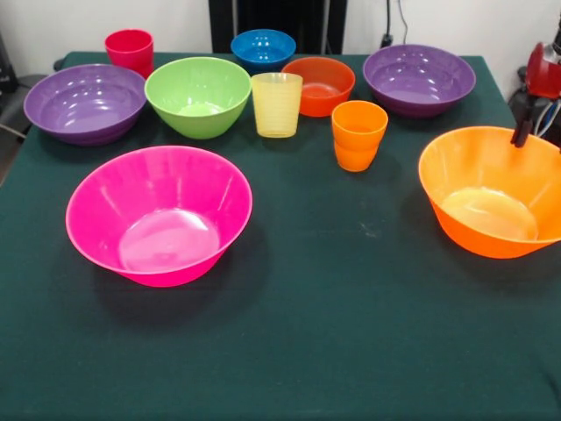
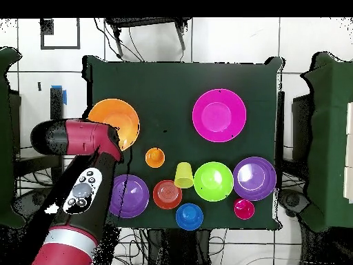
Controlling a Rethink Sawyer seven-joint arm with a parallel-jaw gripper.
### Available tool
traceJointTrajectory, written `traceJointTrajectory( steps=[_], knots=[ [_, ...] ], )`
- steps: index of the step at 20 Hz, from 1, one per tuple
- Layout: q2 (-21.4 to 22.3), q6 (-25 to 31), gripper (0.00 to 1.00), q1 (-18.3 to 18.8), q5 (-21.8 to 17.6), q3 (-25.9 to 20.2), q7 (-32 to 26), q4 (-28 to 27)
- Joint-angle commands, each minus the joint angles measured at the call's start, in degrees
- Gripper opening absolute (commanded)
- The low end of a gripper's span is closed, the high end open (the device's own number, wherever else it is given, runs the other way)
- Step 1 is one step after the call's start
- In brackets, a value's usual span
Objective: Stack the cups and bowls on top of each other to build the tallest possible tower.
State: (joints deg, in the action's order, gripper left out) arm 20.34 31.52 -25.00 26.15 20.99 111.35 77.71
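Arm [image 2: 79, 183] reaches over the large orange bowl's [image 1: 491, 189] rim

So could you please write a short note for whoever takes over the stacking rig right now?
Pincer: at the large orange bowl's far rim; open.
Things: all apart on the table, upright but for the yellow cup, which lies on its side. Pink bowl near the front; behind it a row of purple bowl, green bowl, yellow cup, orange-red bowl, second purple bowl; orange cup in front of that row; red cup and blue bowl at the back.
Done: nothing stacked.
Left: the whole tower.
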Motion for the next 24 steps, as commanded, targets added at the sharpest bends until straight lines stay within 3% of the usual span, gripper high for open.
traceJointTrajectory(
  steps=[1,10,15,18,24],
  knots=[
    [-4.2,-2.3,1.0,-1.4,2.1,-6.6,14.2,-1.9],
    [-5.3,-1.5,1.0,-2.5,4.3,-6.8,15.5,-4.1],
    [-7.5,-0.8,1.0,-4.1,4.3,-4.4,17.5,-7.2],
    [-9.9,-0.6,1.0,-5.8,2.6,-0.7,18.7,-10.3],
    [-12.8,-1.8,1.0,-6.6,2.1,0.9,19.7,-14.2]
  ],
)
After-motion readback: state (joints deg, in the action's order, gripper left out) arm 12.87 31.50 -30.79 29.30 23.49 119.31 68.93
